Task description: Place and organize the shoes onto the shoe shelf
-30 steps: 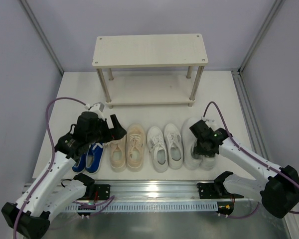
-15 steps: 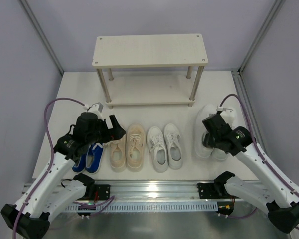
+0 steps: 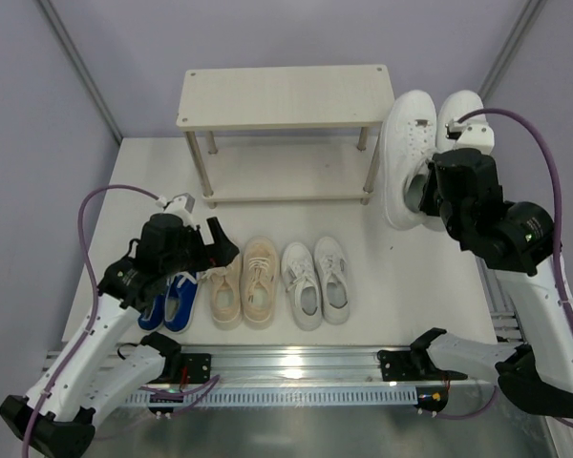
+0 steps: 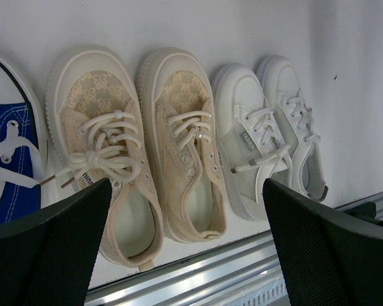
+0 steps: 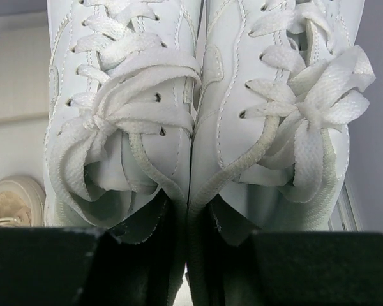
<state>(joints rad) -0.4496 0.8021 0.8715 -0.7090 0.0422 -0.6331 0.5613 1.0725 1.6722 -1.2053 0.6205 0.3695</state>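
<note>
My right gripper (image 3: 432,196) is shut on the pair of large chunky white sneakers (image 3: 411,153), one finger inside each shoe, pinching their inner walls together (image 5: 190,191). It holds them in the air to the right of the shoe shelf (image 3: 286,95), toes pointing away. My left gripper (image 3: 222,250) is open and empty, low over the beige canvas pair (image 3: 241,281), which also shows in the left wrist view (image 4: 140,153). The smaller white pair (image 3: 315,279) and the blue pair (image 3: 170,303) stand in the same row on the table. Both shelf boards are bare.
A metal rail (image 3: 296,367) runs along the near edge. Grey walls and frame posts close in both sides. The right arm's purple cable (image 3: 540,143) loops above it near the right post.
My right gripper has lifted the large white pair off the table and carried it up and back, to beside the shelf's right end. The left arm has barely moved.
</note>
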